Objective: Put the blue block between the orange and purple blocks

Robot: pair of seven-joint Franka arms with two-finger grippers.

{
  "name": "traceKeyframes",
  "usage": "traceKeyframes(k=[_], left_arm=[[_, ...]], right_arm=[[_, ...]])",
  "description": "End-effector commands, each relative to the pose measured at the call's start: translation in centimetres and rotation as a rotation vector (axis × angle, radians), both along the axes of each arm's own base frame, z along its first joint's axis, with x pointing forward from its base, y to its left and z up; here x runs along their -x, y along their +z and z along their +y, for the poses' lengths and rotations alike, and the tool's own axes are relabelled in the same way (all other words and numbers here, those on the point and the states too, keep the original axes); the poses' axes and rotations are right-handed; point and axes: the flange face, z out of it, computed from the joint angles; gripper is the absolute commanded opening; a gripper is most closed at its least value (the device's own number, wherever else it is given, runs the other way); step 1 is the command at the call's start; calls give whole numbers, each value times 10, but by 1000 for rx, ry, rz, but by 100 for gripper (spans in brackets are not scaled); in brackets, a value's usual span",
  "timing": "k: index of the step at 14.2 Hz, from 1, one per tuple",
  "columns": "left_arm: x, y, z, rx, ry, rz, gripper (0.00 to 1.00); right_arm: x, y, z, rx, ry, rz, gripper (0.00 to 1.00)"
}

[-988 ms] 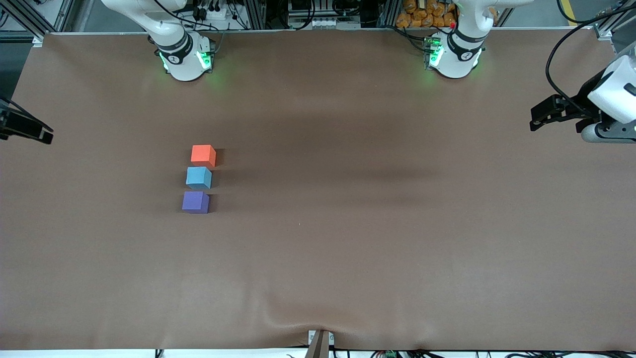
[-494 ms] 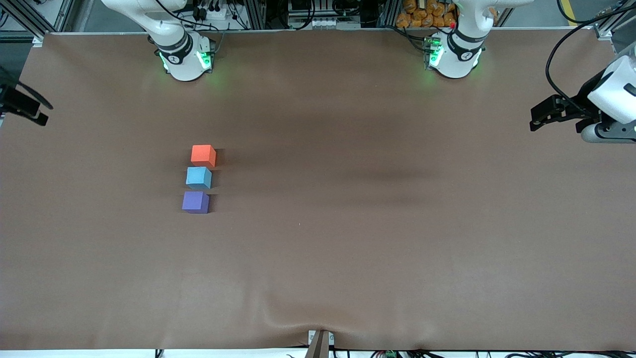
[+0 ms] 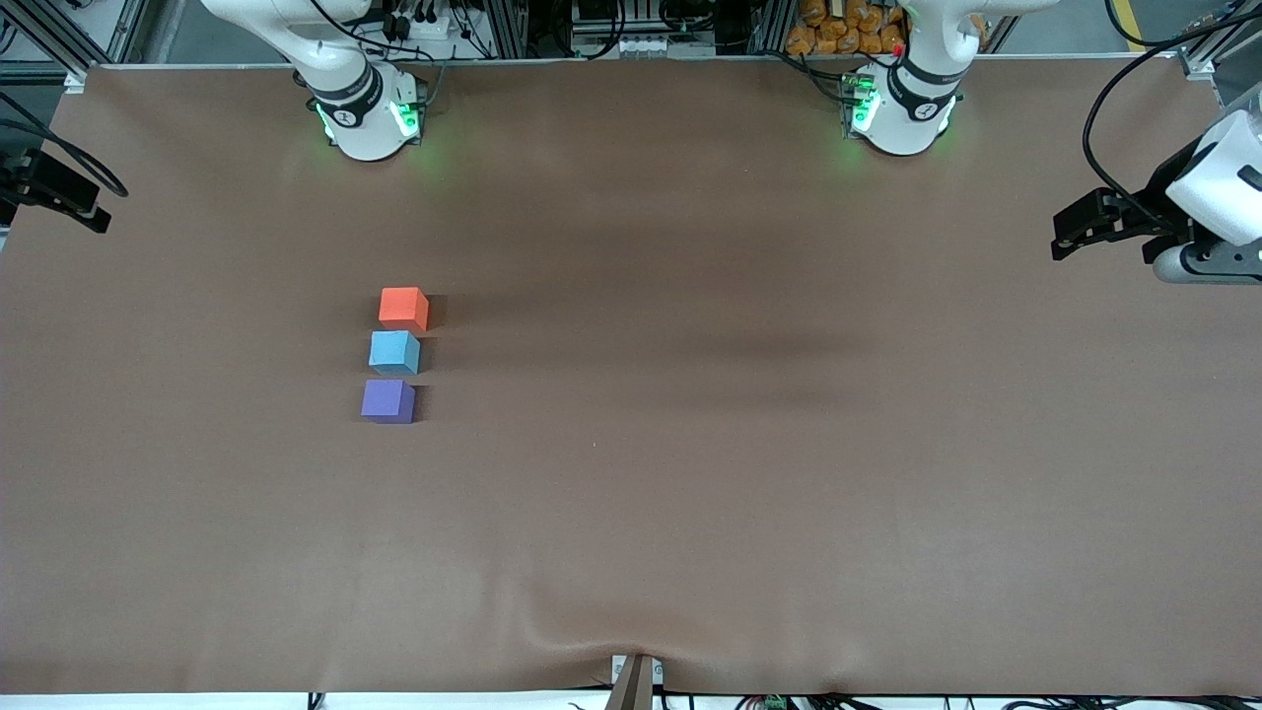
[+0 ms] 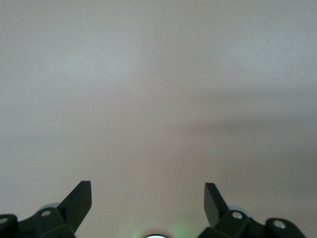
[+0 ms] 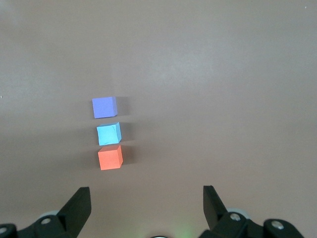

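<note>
Orange block (image 3: 403, 307), blue block (image 3: 394, 352), purple block (image 3: 387, 400): matt, even-coloured faces without shine, foam-like in look, edges crisp. Table (image 3: 749, 473): covered in a brown cloth-like sheet, matt, smooth over most of its spread, with soft ripples at the edge nearest the front camera. Left pincer (image 4: 147, 199) and right pincer (image 5: 146, 199): black fingers, plastic in look, dull finish. Arm bases (image 3: 367, 118): glossy white shells, plastic-looking.
</note>
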Motion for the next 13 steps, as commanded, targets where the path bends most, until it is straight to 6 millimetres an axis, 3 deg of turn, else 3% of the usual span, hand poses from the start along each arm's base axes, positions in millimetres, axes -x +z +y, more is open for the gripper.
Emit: traceKeyframes(k=[1,5,13], left_arm=[[0,4,0,2,-3,-9,100],[0,3,1,1,-15,-8,100],[3,5,4,-7,-73,-4,100]], right_arm=[[5,6,-4,22,-4,-17,100],[5,5,7,30,26,-11,100],[5,5,5,32,97,-7,100]])
